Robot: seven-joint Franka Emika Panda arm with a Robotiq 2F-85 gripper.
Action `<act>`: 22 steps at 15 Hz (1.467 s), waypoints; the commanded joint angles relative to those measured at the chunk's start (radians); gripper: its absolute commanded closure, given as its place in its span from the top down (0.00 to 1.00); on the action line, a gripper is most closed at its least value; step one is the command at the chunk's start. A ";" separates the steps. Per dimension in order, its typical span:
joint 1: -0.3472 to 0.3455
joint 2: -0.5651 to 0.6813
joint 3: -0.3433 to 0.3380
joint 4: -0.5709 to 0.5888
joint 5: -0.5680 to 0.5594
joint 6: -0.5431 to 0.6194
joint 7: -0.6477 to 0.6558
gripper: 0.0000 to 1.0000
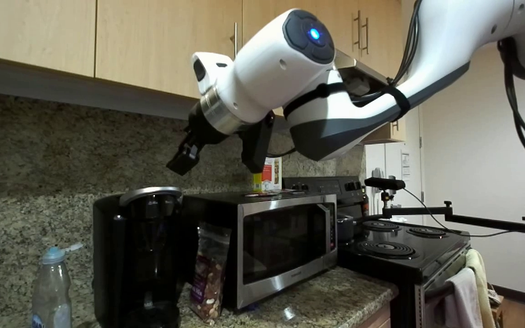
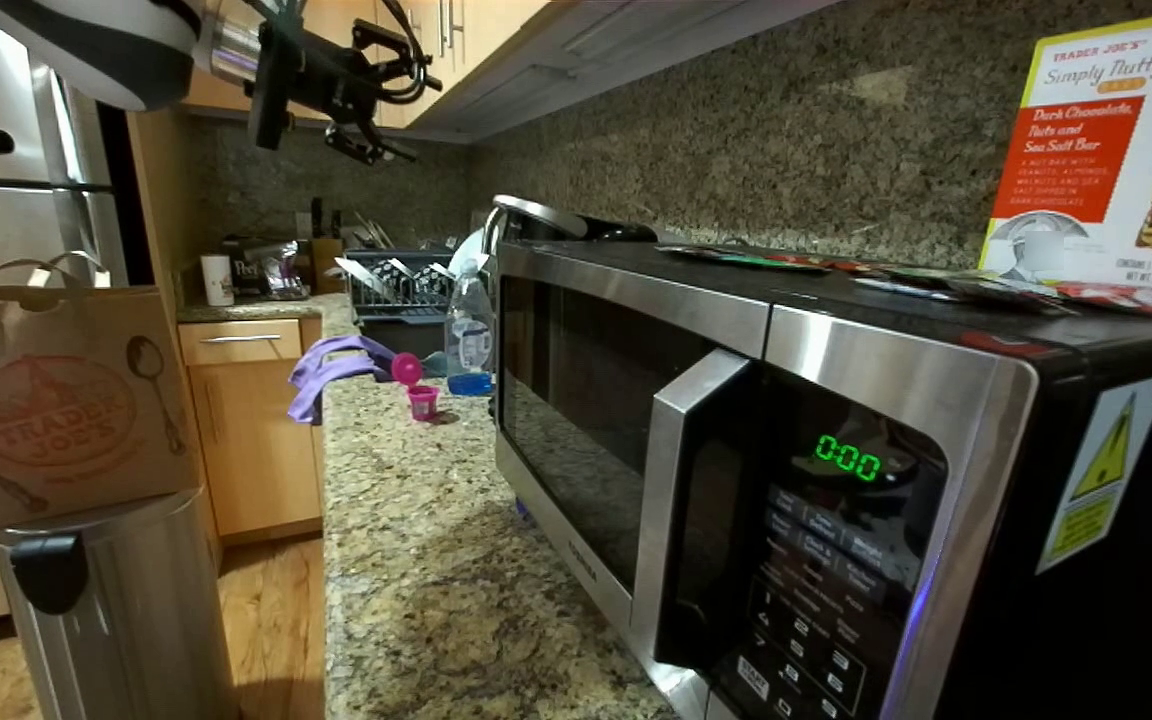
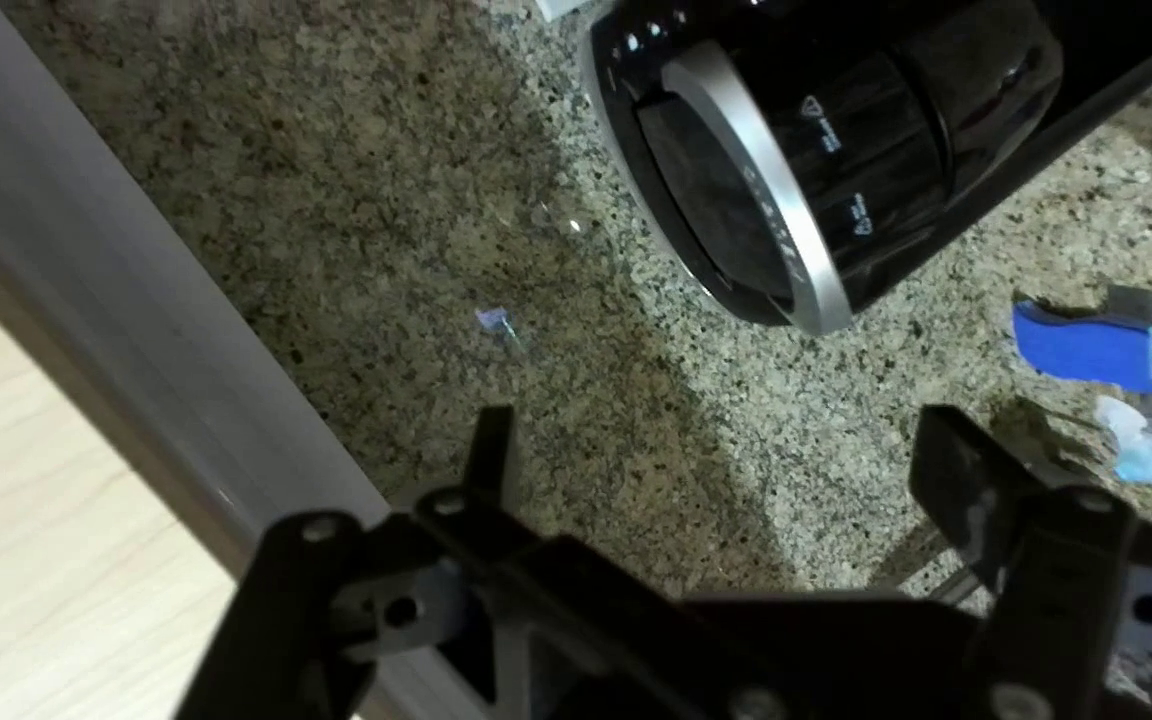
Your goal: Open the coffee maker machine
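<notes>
In an exterior view, the coffee maker (image 1: 137,255) stands on the counter (image 1: 331,296), next to the microwave (image 1: 285,241), far from the counter's corner by the stove (image 1: 426,255). The microwave sits nearer that corner. The claw (image 1: 182,163) hangs higher than the coffee maker, well apart from it, tipped down. I think it is held that way to reach the silver handle (image 1: 151,191) on top. A bag of nuts (image 1: 210,278) seems to lean on the microwave's side, which likely stops it from flopping over.

In an exterior view, a purple cloth (image 2: 339,365) hangs over the counter's front edge, maybe to dry. A pink cup (image 2: 423,403) sits in from that edge. The microwave hides most of the coffee maker; just its top peeks over, back from the front edge. A snack box (image 2: 1076,160) seems to stand at the back of the microwave's top, perhaps to save room below.

In the wrist view, the claw's fingers (image 3: 961,475) are spread wide apart and hold nothing. The handle lies down on the front of the coffee maker, so I think the lid (image 3: 716,190) is closed and the job is not done. Wide fingers might fit around the handle, but the claw must come closer first. If it came in crooked, it might slip off the smooth handle.
</notes>
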 commanded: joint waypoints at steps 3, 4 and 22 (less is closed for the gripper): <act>-0.017 0.034 -0.023 0.077 -0.077 -0.024 -0.149 1.00; -0.019 0.045 -0.028 0.090 -0.075 -0.009 -0.180 1.00; -0.011 0.259 -0.083 0.219 -0.209 0.045 -0.194 1.00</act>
